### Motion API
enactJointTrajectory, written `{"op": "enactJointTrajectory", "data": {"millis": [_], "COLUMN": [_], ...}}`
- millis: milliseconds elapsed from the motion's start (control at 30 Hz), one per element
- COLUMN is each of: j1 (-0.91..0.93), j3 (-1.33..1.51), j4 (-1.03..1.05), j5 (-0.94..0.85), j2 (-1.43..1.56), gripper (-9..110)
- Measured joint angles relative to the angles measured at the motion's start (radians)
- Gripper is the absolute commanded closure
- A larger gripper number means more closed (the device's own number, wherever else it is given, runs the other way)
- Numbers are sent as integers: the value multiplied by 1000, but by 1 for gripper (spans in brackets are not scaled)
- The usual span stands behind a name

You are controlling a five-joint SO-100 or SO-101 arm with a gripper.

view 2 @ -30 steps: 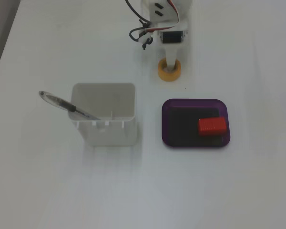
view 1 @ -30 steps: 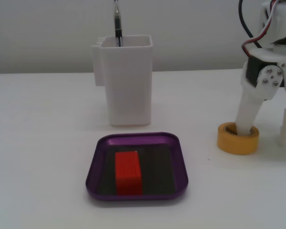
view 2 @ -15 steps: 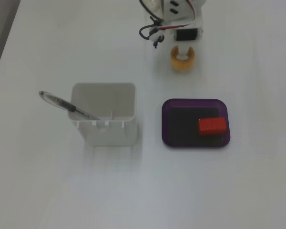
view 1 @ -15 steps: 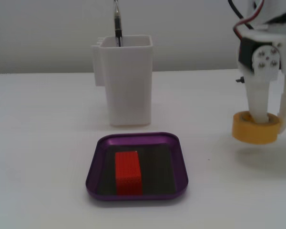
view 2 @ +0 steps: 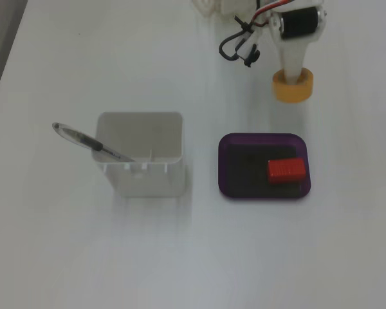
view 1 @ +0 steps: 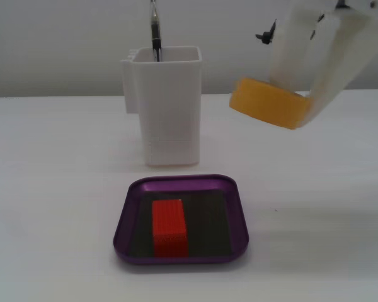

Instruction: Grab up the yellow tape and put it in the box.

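Yellow tape (view 1: pixel 268 104) aloft, tilted, above the tabletop (view 1: pixel 57 189).
Pinched by the fingers (view 1: pixel 327 69); beyond the box (view 1: pixel 181 219) holding a red block (view 1: pixel 169 228).

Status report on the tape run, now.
Gripper shut on yellow tape, roll airborne, tilted. Purple box short of it, holding red block. White container stands clear.

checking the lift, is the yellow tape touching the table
Apart: a fixed view shows the yellow tape held by the gripper clear above the table.
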Motion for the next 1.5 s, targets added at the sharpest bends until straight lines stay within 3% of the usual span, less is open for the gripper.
{"op": "enactJointTrajectory", "data": {"millis": [467, 1500], "j1": [104, 179], "j3": [-5, -5], "j4": [-244, -354], "j5": [0, -25], "j2": [-316, -319], "gripper": [102, 102]}}
